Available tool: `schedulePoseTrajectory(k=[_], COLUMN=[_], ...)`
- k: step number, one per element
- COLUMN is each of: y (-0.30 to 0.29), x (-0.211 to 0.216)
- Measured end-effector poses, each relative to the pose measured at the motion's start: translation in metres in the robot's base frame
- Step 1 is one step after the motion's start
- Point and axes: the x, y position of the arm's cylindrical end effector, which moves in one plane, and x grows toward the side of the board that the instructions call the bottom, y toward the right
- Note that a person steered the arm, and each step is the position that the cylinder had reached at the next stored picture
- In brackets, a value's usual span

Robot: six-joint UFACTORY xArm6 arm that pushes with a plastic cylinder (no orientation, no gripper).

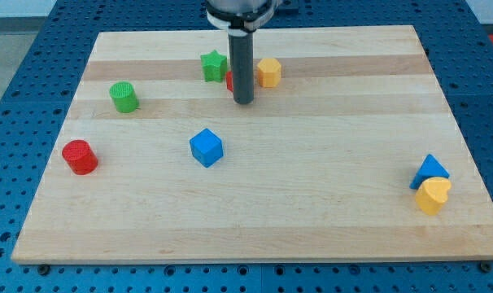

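My tip (243,101) rests on the wooden board (328,203) near the view's top centre. It stands right in front of a red block (230,80), mostly hidden behind the rod, and appears to touch it. A green star block (214,65) lies just to the left of the rod. A yellow hexagonal block (268,72) sits just to its right. A blue cube (206,147) lies below and left of the tip, well apart.
A green cylinder (124,97) stands at the left, and a red cylinder (80,156) lies lower left near the board's edge. At the lower right, a blue triangular block (430,169) touches a yellow block (433,195).
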Motion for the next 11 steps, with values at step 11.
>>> schedulePoseTrajectory(k=[11], y=[-0.062], x=[0.101])
